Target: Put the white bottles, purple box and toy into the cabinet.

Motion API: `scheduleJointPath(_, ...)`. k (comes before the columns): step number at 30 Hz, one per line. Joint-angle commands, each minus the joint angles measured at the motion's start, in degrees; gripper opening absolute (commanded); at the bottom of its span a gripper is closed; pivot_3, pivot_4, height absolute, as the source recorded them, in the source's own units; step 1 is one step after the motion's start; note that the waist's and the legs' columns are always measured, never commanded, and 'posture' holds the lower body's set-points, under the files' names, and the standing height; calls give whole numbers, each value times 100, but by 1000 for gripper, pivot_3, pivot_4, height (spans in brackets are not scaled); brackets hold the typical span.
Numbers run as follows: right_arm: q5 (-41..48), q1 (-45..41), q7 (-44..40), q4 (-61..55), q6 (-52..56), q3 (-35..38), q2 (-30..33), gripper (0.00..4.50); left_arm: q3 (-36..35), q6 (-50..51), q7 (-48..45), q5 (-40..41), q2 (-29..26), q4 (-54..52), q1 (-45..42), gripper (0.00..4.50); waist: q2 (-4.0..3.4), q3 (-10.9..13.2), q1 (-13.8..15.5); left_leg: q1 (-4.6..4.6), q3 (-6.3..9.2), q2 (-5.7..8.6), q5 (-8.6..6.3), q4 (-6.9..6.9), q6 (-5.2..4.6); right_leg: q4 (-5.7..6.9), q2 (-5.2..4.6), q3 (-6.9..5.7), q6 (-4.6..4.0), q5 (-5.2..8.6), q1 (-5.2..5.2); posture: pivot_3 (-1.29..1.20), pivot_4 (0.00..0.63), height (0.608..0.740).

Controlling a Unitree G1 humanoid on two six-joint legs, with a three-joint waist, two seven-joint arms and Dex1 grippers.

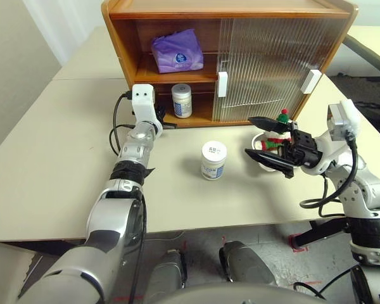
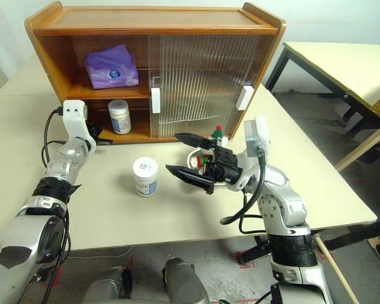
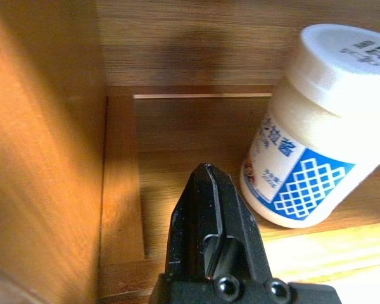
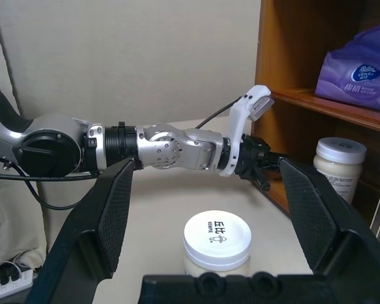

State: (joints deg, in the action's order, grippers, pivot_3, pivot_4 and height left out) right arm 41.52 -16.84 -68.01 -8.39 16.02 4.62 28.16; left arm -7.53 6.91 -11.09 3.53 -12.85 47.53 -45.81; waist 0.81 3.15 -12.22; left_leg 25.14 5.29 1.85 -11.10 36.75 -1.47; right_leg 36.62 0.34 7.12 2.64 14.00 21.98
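Cabinet: on table.
Purple box: upper shelf.
First white bottle: lower shelf.
Second white bottle: table, before cabinet.
Toy: behind right gripper.
Left gripper: closed, empty, beside shelved bottle.
Right gripper: wide open, empty.

Take the cabinet at the rear of the table as your reference. You will find the purple box on its upper shelf, in the left, uncovered half. One white bottle stands on the lower shelf below that box. The second white bottle stands on the table in front of the cabinet. The toy sits in a dish in front of the cabinet's right half, right of the second bottle.
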Motion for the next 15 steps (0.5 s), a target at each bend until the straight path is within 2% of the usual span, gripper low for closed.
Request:
scheduleJointPath(1, -87, 38, -13, 31, -55, -20, 9, 4500, 166, -52, -114, -48, 128, 24, -155, 13, 0, 0, 0, 0, 0, 0, 1, 0, 0, 0, -2, 0, -1, -1, -1, -344, 55, 740)
scheduleJointPath(6, -102, 32, -33, 63, -80, -31, 9, 4500, 207, -52, -138, -89, 203, 17, -163, 13, 0, 0, 7, 4, 2, 5, 3, 0, 0, 0, -4, 0, -40, -24, -3, -340, 57, 740)
scheduleJointPath(15, -121, 54, -41, 81, -109, -42, -9, 4500, 256, -73, -213, -106, 227, 117, -254, 13, 0, 0, 28, 17, 19, 26, 13, 0, -15, -5, -9, 0, -37, -24, -4, -340, 56, 740)
